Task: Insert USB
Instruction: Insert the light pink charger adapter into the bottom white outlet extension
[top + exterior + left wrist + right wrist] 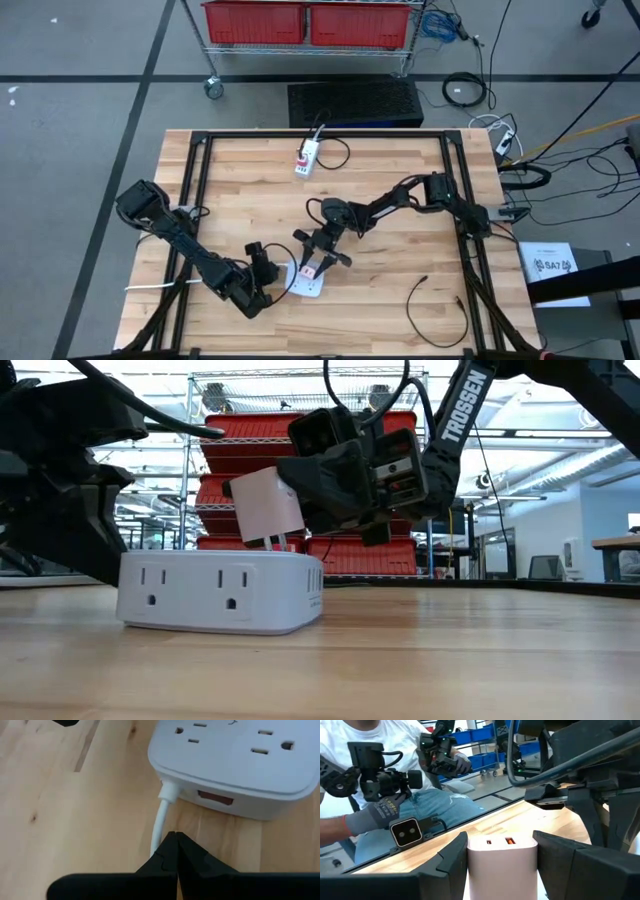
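Observation:
A white power strip (220, 592) lies flat on the wooden table near its front edge, also seen in the high view (308, 284). Just above its top, my right gripper (318, 262) is shut on a white USB charger (265, 508) that hangs tilted, its face with two ports (500, 841) turned toward the wrist camera. My left gripper (175, 842) is shut at the strip's left end (268, 272), over the strip's white cord (161, 822). My left gripper's shut fingertips (167, 851) lie on the white cord (157, 842), close to where it leaves the strip, slanting down from the table's left. The cord runs under one finger, which hides whether it is pinched. My right gripper pinches the charger's two opposite sides (470, 865) between its two fingers, coming about level from the far right. The charger is tilted, its pronged end (272, 544) down at the strip's top face; I cannot tell how far the prongs reach in.
A second white strip (307, 158) with a dark cord lies at the table's far side. A loose black cable (435, 310) curls near the front right. Black frame rails (195, 190) run along both sides. A person with hand controllers (375, 785) sits at the table's front side.

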Available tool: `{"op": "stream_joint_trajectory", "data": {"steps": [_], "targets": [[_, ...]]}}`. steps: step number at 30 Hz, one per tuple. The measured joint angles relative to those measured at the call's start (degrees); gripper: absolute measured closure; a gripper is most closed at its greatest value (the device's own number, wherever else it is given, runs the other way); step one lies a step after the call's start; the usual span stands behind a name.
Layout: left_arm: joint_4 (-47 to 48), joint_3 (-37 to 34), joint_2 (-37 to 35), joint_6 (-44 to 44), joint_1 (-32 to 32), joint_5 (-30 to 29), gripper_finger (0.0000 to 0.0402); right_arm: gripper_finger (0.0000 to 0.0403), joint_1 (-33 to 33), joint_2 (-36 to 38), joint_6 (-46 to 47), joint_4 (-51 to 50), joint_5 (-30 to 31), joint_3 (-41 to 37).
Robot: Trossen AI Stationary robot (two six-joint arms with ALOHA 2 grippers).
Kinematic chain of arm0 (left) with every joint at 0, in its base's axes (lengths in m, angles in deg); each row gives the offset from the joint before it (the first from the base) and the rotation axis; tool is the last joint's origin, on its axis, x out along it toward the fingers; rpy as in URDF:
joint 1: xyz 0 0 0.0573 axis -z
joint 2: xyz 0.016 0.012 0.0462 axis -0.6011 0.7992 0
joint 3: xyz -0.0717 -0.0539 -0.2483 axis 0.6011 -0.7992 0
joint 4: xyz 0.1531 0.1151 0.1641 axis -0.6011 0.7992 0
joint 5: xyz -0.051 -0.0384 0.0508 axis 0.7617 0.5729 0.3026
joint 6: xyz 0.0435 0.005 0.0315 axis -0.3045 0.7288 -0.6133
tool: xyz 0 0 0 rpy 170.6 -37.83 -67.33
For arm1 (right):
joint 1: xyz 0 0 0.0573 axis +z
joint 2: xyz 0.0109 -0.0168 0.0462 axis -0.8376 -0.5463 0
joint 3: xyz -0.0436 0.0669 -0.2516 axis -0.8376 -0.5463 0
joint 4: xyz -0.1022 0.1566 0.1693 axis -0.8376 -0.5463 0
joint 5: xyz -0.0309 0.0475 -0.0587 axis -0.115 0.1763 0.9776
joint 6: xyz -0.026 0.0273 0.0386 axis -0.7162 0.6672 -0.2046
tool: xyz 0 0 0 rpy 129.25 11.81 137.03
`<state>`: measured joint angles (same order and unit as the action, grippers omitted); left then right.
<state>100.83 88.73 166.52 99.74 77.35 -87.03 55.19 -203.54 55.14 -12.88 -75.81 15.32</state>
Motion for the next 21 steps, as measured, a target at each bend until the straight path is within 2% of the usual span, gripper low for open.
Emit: {"op": "stream_joint_trajectory", "data": {"steps": [14, 21], "targets": [[0.0, 0.0, 0.0, 0.55, -0.04, 0.59, 0.0402, 0.024, -0.68, 0.0, -0.58, -0.2, -2.79, 0.01], [0.02, 0.0, 0.0, 1.09, -0.04, 1.03, 0.0402, 0.024, -1.17, 0.32, -4.55, -6.37, -3.23, 0.22]]}}
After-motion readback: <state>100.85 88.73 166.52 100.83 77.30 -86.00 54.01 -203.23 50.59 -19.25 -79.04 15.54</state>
